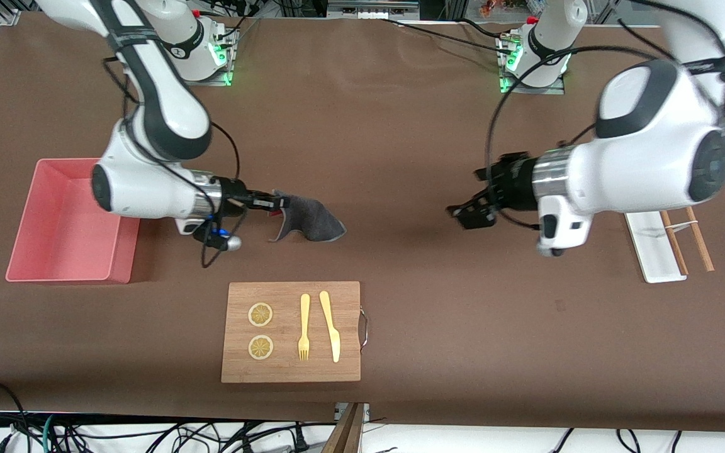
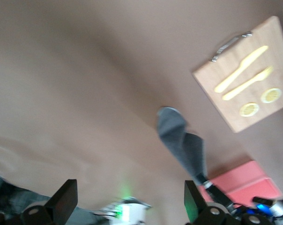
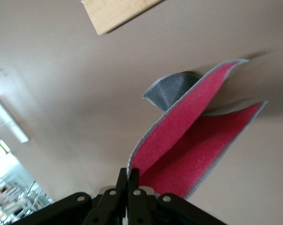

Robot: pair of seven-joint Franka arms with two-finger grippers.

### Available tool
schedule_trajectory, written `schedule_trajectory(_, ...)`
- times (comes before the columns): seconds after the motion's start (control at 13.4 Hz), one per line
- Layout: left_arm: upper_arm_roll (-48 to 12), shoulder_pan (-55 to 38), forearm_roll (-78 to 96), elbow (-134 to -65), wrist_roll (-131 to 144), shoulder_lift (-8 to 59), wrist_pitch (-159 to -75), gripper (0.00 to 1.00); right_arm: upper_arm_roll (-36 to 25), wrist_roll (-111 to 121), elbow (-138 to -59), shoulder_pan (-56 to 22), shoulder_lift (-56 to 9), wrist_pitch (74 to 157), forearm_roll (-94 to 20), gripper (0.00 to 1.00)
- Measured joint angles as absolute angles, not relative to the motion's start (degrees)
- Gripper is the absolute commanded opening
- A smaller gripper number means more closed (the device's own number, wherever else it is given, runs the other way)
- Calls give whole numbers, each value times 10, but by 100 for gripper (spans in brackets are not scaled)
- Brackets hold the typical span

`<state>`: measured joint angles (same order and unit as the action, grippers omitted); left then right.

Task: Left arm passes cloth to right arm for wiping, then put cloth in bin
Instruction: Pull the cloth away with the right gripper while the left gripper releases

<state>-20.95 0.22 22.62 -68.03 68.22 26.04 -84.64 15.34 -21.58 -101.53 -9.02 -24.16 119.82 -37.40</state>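
1. Pinching one edge of the cloth (image 1: 309,218), the right gripper (image 1: 277,202) has its fingers closed tight on the fabric. The rest of the cloth hangs free over bare table between the pink bin (image 1: 68,221) and the table's middle. The right wrist view shows the pinkish-red face folded inward and the dark grey face outward.
2. Left gripper (image 1: 468,214) hangs over bare table toward the left arm's end, well apart from the cloth. Its fingers are spread wide and hold nothing. Judgement: the hand-over looks complete, and this arm is clear of the work.
3. An edge grip leaves most of the cloth loose. Judgement: that suits dragging a broad patch across a surface, though the folded drape may bunch before it lies flat.
4. Bin sits at the right arm's end of the table, just beside that arm's wrist. Judgement: a short reach for the drop once wiping is done.
5. Wooden board (image 1: 291,331) lies nearer the front camera than the cloth. It carries two lemon slices (image 1: 260,331), a yellow fork (image 1: 304,327) and a yellow knife (image 1: 330,326). Judgement: a low sweep toward it could knock these.
6. White board (image 1: 652,245) with wooden legs rests at the left arm's end, partly under that arm, well apart from the wiping area.
7. Nothing stands between cloth and bin.
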Motion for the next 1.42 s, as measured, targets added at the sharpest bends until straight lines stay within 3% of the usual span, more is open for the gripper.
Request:
schedule_trajectory(0.3,-217,6,100,-704,599,166,-729,100,159,-288,-1019,-137,-289,1255,-282,0)
schedule_trajectory(0.67,-218,9,7,-837,476,54,-726,100,95,-256,-1020,-118,-314,1238,-177,0)
schedule_trajectory(1.12,-210,110,2,-894,303,40,-775,100,-29,-52,-1019,-96,-314,1168,-166,0)
schedule_trajectory(1.42,-203,111,2,-898,264,34,-786,100,-96,52,-1007,-92,-313,1122,-136,0)
